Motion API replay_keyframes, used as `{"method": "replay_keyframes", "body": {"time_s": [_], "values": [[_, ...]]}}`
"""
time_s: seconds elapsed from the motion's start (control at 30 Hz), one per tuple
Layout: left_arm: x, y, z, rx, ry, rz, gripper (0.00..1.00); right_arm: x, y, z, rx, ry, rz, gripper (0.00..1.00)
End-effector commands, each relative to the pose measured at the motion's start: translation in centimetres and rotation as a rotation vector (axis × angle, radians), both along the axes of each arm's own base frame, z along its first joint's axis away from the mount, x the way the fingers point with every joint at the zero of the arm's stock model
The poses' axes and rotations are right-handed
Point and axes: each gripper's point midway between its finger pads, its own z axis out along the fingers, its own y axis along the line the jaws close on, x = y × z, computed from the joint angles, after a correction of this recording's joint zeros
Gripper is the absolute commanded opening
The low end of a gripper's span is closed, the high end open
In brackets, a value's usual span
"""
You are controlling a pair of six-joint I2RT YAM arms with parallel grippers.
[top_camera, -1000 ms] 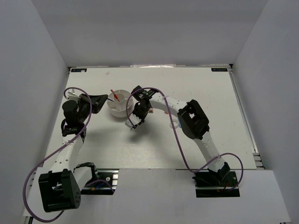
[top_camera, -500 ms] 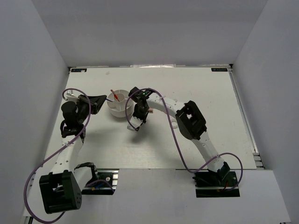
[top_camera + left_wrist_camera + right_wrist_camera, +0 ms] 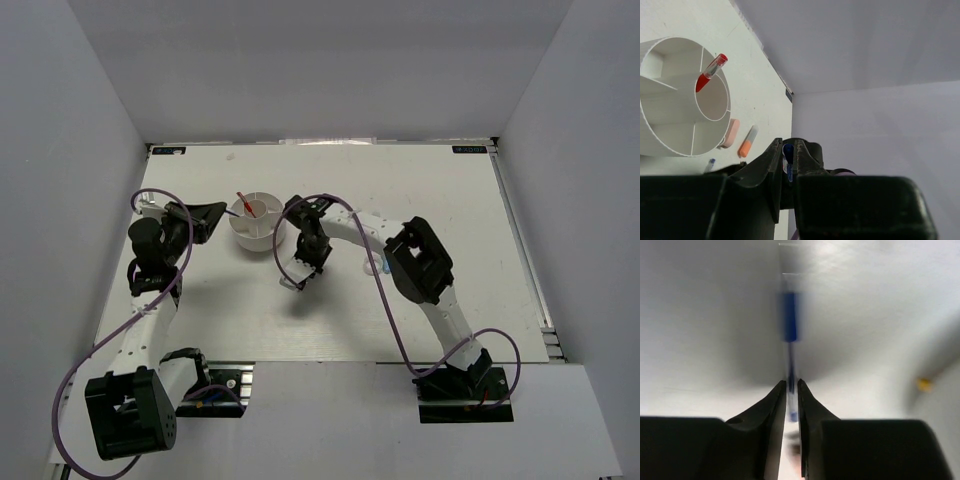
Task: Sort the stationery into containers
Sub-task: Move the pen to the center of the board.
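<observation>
The round white tub [image 3: 243, 238] stands left of centre, with a thin red pen [image 3: 245, 203] leaning in its central hub. My left gripper [image 3: 223, 212] sits just left of the tub, shut on a thin blue pen [image 3: 788, 161]. The left wrist view shows the tub [image 3: 665, 125], the red pen [image 3: 710, 73], the tan clip [image 3: 730, 133] and the orange-white stick [image 3: 747, 142] lying beyond the tub. My right gripper [image 3: 297, 277] is right of and nearer than the tub, shut on another thin blue pen [image 3: 790, 320], which sticks out ahead of the jaws.
A tiny blue piece [image 3: 710, 164] seen by the tub's wall is the end of the pen in my right gripper. A small pale item [image 3: 375, 268] lies beside the right arm's forearm. White walls close the table in on three sides.
My right gripper has moved a little right and nearer, away from the tub, with the blue pen in it. The left arm has barely moved.
</observation>
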Motion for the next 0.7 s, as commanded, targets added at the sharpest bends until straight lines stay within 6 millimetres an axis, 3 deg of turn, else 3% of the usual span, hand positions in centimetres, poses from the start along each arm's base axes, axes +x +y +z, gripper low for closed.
{"method": "replay_keyframes", "body": {"time_s": [0.0,0.2,0.4,0.5,0.67], "values": [[-0.3,-0.2,1.0,0.001,-0.043,-0.016,0.00,-7.9,-8.3,-1.9,-0.316,0.304,-0.138,0.21],[-0.2,-0.2,1.4,0.003,-0.045,-0.020,0.00,-11.0,-8.9,-1.4,-0.335,0.427,-0.305,0.34],[0.0,-0.1,1.3,0.013,-0.039,-0.018,0.00,-10.8,-7.5,-2.0,-0.289,0.444,-0.426,0.38],[-0.1,-0.1,1.3,0.018,-0.040,-0.019,0.00,-10.6,-7.4,-2.6,-0.242,0.409,-0.431,0.34],[-0.1,-0.1,1.2,0.023,-0.039,-0.019,0.00,-10.5,-8.9,-4.1,-0.206,0.336,-0.420,0.27]]}}
